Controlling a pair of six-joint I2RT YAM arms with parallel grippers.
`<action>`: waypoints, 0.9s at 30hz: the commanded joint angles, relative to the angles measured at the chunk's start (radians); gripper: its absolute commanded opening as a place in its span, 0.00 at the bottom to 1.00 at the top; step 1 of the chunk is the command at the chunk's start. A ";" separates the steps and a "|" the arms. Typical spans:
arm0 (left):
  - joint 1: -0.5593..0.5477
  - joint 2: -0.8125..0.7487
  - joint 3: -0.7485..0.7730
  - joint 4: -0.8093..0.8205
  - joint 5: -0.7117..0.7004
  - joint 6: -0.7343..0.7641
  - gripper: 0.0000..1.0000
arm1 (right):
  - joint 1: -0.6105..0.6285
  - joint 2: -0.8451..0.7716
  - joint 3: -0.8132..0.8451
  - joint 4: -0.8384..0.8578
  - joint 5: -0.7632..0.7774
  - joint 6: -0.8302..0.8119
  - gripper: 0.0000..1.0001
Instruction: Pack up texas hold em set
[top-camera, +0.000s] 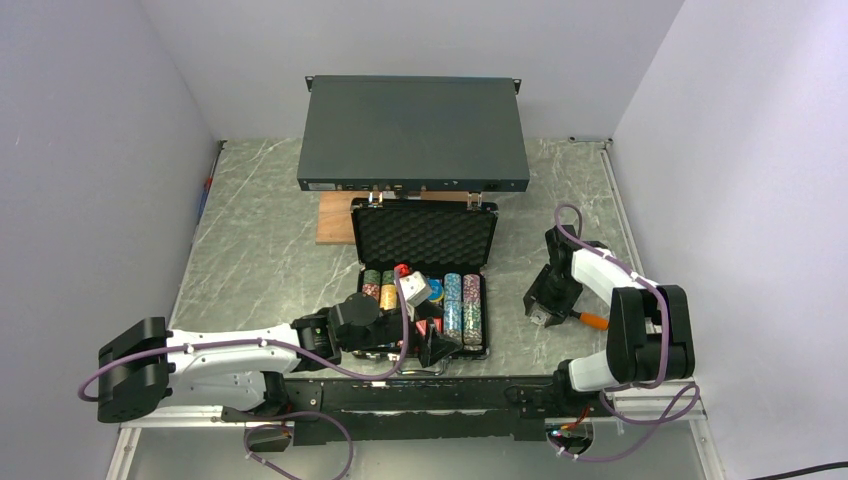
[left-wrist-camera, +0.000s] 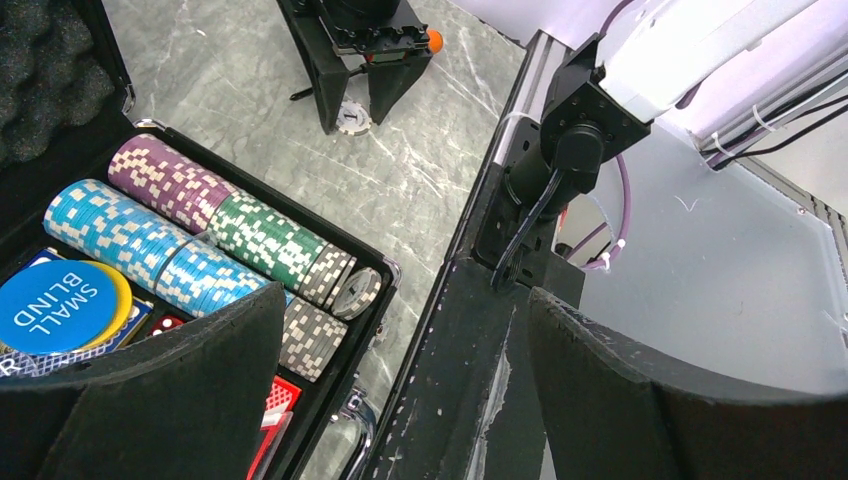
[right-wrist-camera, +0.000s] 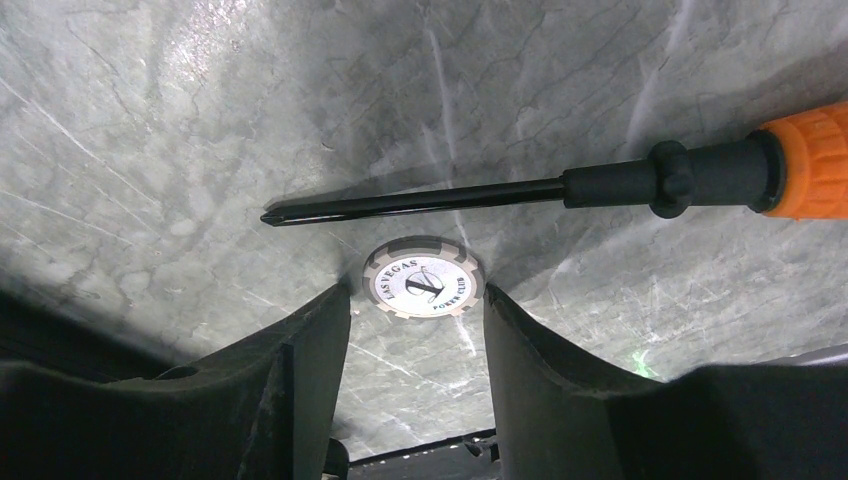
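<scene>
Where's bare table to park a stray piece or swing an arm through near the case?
Widest bare table is left of the case, back to the wooden board. Another patch lies right rear, between the rack box and the right claw. Crowded: right claw straddles a chip beside the screwdriver; the left claw crowds the case's near edge.

a grey marble-look table top (top-camera: 260, 220) is boxed in on three sides by plain pale walls: left wall (top-camera: 90, 150), back wall (top-camera: 400, 40), right wall (top-camera: 740, 150). a thin metal edge strip (top-camera: 612, 190) is run along the table's right side. a big dark grey rack box (top-camera: 412, 130) is parked at the back, and a small wooden board (top-camera: 333, 218) is seen under its front edge. everything is lit softly and evenly.
</scene>
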 joint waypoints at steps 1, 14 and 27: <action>0.003 -0.014 0.022 0.026 0.019 -0.012 0.91 | -0.007 0.040 -0.042 0.135 0.074 -0.022 0.53; 0.003 -0.029 0.011 0.033 0.019 -0.018 0.91 | -0.006 0.031 -0.047 0.151 0.083 -0.021 0.45; 0.008 -0.014 0.006 0.026 -0.033 -0.052 0.91 | -0.003 -0.086 -0.062 0.119 -0.012 -0.036 0.31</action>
